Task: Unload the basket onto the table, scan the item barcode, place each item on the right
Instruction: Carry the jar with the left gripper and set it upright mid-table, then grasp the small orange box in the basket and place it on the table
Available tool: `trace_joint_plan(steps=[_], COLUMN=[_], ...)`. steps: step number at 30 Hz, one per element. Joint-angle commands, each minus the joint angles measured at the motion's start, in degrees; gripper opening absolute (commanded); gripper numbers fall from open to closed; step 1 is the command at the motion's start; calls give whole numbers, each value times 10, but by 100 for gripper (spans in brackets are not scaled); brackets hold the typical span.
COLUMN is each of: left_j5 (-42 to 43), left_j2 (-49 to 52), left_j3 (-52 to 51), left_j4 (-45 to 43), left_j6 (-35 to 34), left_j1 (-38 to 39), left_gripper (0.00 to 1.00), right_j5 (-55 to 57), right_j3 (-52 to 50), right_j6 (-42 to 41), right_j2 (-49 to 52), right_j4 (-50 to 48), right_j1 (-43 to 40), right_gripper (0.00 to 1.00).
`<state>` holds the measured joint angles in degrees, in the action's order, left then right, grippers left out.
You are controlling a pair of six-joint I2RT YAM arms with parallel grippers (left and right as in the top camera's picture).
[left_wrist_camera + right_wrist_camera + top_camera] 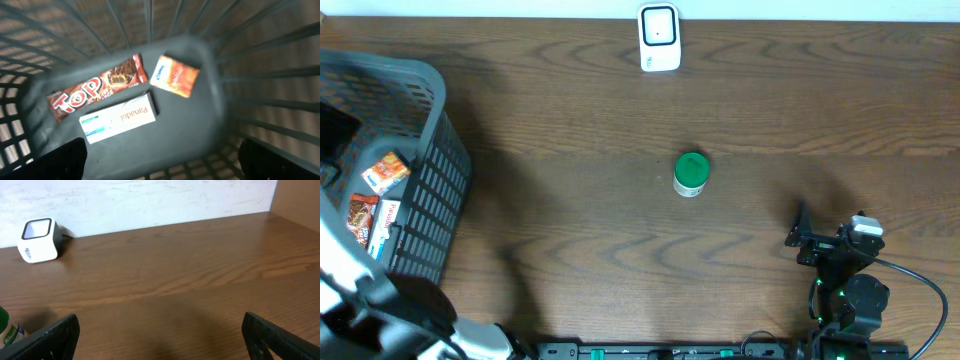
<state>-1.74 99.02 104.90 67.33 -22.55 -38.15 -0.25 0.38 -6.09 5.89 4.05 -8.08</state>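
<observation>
We are hovering the left tool [161,159] over the grey plastic basket [197,131], with the right tool [161,339] idling. Both are wide open and empty, and scanning has apparently not begun.

Table [570,120], far edge, near centre: scanner [659,38].
Mid-table, before scanner and slightly right of it: jar [691,174], well apart from all else.
Table, left edge: basket [430,150], left of both scanner and jar.
In basket, flat on its floor, three items: Top bar [97,87]; Panadol box [118,119] alongside bar, just beside it; small packet [175,75] at bar's end, near box's corner.
</observation>
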Motion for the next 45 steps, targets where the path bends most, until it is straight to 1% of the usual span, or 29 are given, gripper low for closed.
trace_joint_plan(steps=[1,5,7,11,14,17,24,31,32,34,37,38,39,42,45], left_j5=[-4,-4,-5,-4,-2,0,0,0,0,0,-1,-1,-1,-2,-2], left_j2=[83,150,184,224,245,260,299,335,337,334,316,308,296,252,170], left_j3=[-1,-1,-1,-1,-1,-1,-2,-7,-7,-7,-6,-3,5,22,35], left_j4=[-2,-30,-54,-84,-105,-120,-137,-129,-125,-115,-97,-91,-80,-61,-57], left_j6=[45,85,122,160,174,177,175,118,113,110,111,111,111,108,85], left_j1=[-1,-1,-1,-1,-1,-1,0,0,0,0,-1,-2,-2,-2,-2], left_gripper=[97,97,98,98,100,98,98,99,96,71,54,51,51,51,54], right_j5=[-1,-1,-1,-1,-1,-1,-1,-1,-1,-1,-1,-1,-1,-1,-1], right_j3=[-1,-1,-1,-1,-1,-1,-1,-1,-1,-1,-1,-1,-1,-1,-1], right_j6=[-7,-7,-7,-7,-7,-7,-7,-7,-7,-7,-7,-7,-7,-7,-7], right_j2=[-2,-2,-2,-2,-2,-2,-2,-2,-2,-2,-2,-2,-2,-2,-2], right_j4=[2,2,2,2,2,2,2,2,2,2,2,2,2,2,2], right_j1=[3,3,3,3,3,3,3,3,3,3,3,3,3,3,3], right_gripper=[99,99,99,99,99,99,99,99,99,99,99,99,99,99,99])
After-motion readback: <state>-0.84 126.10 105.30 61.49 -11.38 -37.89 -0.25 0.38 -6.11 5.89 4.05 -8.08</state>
